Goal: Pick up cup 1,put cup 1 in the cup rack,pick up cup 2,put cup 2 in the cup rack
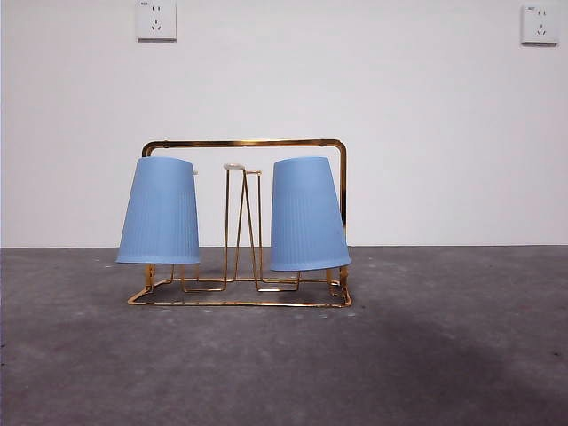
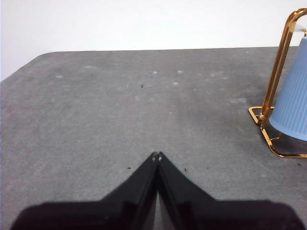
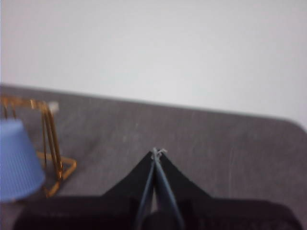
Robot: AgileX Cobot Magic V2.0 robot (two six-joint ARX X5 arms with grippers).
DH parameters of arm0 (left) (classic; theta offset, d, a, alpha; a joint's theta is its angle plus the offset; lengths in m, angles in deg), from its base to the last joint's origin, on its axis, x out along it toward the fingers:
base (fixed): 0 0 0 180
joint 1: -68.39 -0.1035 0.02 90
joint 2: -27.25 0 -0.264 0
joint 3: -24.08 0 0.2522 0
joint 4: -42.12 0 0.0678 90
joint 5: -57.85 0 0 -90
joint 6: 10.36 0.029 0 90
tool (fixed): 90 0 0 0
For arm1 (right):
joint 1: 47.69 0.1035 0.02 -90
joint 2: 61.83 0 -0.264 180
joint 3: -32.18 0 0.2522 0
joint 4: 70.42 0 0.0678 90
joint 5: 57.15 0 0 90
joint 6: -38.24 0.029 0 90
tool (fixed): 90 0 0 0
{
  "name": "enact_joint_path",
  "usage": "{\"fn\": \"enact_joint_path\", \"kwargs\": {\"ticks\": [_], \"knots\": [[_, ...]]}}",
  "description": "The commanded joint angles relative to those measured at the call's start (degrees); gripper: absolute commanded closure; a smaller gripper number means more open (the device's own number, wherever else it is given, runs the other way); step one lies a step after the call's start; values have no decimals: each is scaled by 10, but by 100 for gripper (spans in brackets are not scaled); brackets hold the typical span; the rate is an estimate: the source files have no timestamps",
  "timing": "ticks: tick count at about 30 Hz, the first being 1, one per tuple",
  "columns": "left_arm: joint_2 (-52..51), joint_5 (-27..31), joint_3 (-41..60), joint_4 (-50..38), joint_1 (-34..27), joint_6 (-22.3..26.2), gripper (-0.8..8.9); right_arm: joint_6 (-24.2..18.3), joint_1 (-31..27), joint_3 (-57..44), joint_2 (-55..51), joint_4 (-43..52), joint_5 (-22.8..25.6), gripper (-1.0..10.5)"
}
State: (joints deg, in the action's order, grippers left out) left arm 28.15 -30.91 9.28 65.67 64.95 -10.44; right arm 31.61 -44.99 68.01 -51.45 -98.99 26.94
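Note:
The gold wire cup rack [image 1: 244, 143] stands on the grey table in the front view. Two light blue ribbed cups hang upside down on its prongs: one at the left [image 1: 161, 211], one at the right [image 1: 307, 215], which leans slightly. White-tipped middle prongs [image 1: 234, 167] stand bare between them. My left gripper [image 2: 157, 155] is shut and empty, over bare table away from the rack [image 2: 276, 76], with a blue cup [image 2: 293, 100] at the view's edge. My right gripper [image 3: 156, 152] is shut and empty, apart from the rack [image 3: 48, 139] and a cup [image 3: 17, 160].
The dark grey table [image 1: 444, 355] runs to a white wall with two sockets [image 1: 156, 19] high up. Neither arm shows in the front view.

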Motion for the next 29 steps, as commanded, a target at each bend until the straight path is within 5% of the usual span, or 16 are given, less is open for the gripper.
{"fn": "enact_joint_path", "kwargs": {"ticks": [1,12,29], "knots": [[0,-2,6,-4,-2,-3,814,6,-1,-64,-35,25,4,946],[0,-2,6,-4,-2,-3,814,31,-1,-203,-99,29,14,946],[10,-2,6,-4,-2,-3,814,49,0,-208,-99,38,14,946]]}}
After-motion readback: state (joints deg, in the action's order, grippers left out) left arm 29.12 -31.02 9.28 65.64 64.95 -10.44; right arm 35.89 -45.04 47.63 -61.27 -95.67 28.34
